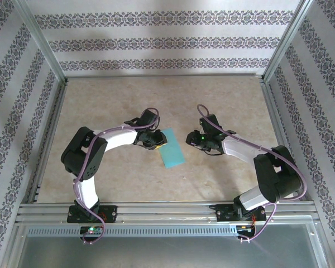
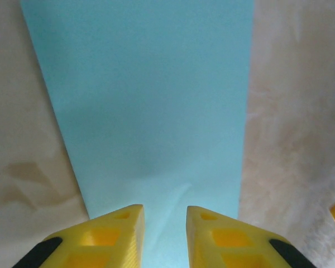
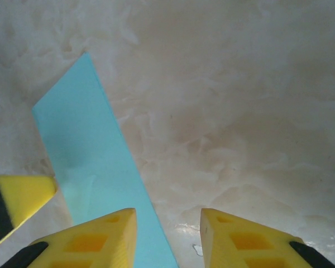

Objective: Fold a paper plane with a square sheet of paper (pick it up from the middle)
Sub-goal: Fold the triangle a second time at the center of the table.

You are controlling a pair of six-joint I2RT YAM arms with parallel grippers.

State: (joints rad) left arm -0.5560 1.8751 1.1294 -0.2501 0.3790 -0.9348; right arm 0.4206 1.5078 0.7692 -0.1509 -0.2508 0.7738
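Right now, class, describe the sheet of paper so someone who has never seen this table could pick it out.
Start at the beige marbled table inside the wallpapered enclosure. Near its middle, the sheet of paper lies between the left gripper and the right gripper, closer to the left. It is the only teal thing there.

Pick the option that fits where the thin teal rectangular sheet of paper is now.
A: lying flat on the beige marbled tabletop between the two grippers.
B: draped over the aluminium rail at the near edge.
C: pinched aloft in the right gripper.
A: the paper lies flat on the tabletop, and the left gripper and right gripper both have jaws apart, gripping nothing.
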